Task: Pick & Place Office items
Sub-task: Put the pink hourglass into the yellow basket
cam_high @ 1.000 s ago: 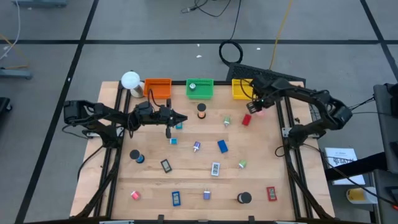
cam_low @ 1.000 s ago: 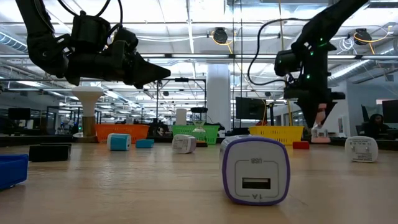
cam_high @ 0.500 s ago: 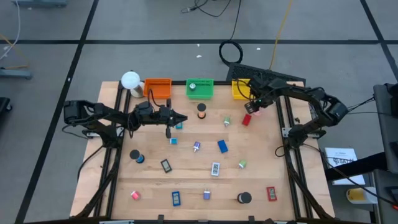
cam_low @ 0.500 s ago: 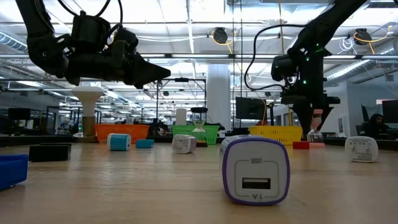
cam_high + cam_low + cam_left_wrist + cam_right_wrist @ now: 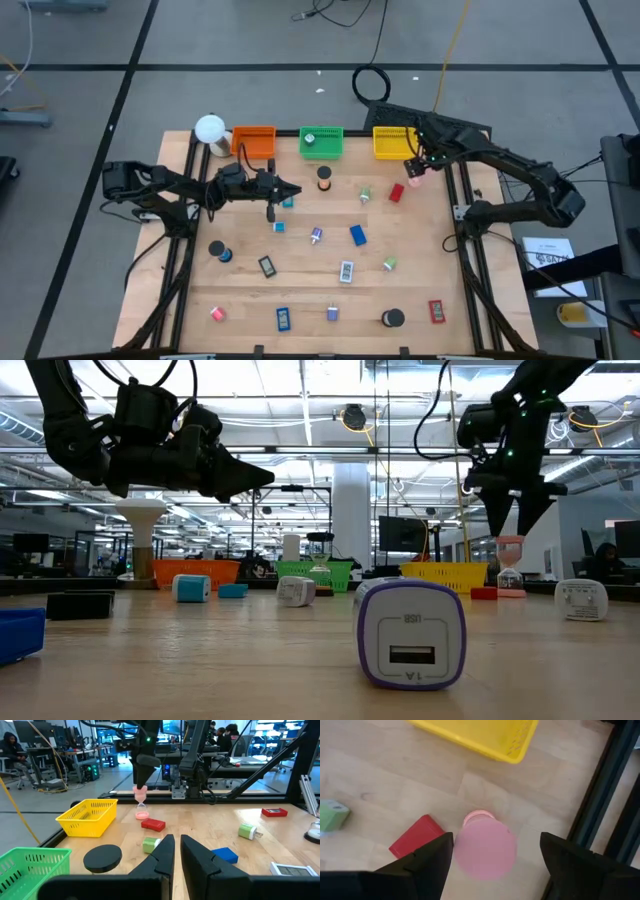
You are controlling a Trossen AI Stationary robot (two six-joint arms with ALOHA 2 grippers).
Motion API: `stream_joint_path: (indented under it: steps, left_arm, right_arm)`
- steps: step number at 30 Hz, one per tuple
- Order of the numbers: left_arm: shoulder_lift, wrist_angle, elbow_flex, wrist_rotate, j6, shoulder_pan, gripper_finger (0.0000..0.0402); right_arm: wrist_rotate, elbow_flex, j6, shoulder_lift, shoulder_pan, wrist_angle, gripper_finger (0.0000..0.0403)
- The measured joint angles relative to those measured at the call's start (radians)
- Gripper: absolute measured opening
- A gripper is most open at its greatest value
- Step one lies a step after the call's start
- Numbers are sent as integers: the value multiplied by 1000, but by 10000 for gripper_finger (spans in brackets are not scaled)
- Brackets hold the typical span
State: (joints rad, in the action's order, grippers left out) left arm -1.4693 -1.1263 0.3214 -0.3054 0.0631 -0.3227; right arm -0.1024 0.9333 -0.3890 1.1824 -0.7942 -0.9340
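Note:
A pink hourglass-shaped piece (image 5: 510, 565) stands upright on its base on the table, beside a red flat rectangle (image 5: 396, 192) and just in front of the yellow tray (image 5: 392, 143). My right gripper (image 5: 513, 525) hangs open straight above it, its fingers (image 5: 427, 862) spread on either side of the pink top (image 5: 485, 847) without touching. My left gripper (image 5: 285, 190) hovers shut over the table's left-centre, above a small blue bit (image 5: 288, 203). Other blue, red, black and white pieces lie scattered on the near half.
Orange tray (image 5: 255, 140), green tray (image 5: 321, 142) and the white ball lamp (image 5: 210, 128) line the far edge. A black roll (image 5: 324, 178) stands mid-table. A white and purple charger cube (image 5: 410, 632) sits close to the low camera. Black frame rails run along both sides.
My right gripper has set the pink piece down on the table beside the red rectangle, let go of it and risen straight up. The pink piece now stands alone on its base.

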Motion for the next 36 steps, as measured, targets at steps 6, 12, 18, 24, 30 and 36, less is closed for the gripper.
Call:
stream_joint_path:
  steps: [6, 12, 18, 24, 30, 36]
  left_arm:
    - [0, 0, 0, 0, 0, 0, 35]
    - [0, 0, 0, 0, 0, 0, 35]
    - [0, 0, 0, 0, 0, 0, 35]
    - [0, 0, 0, 0, 0, 0, 35]
    - [0, 0, 0, 0, 0, 0, 35]
    - [0, 0, 0, 0, 0, 0, 35]
  right_arm:
    - [-20, 0, -14, 48, 55, -11, 293]
    - [-33, 0, -18, 97, 71, -14, 296]
    - [-31, 0, -14, 118, 70, -14, 271]
    - [-28, 0, -11, 126, 70, -14, 207]
    - [12, 73, -10, 125, 67, -52, 195]
    - [25, 286, -10, 143, 17, -107, 195]
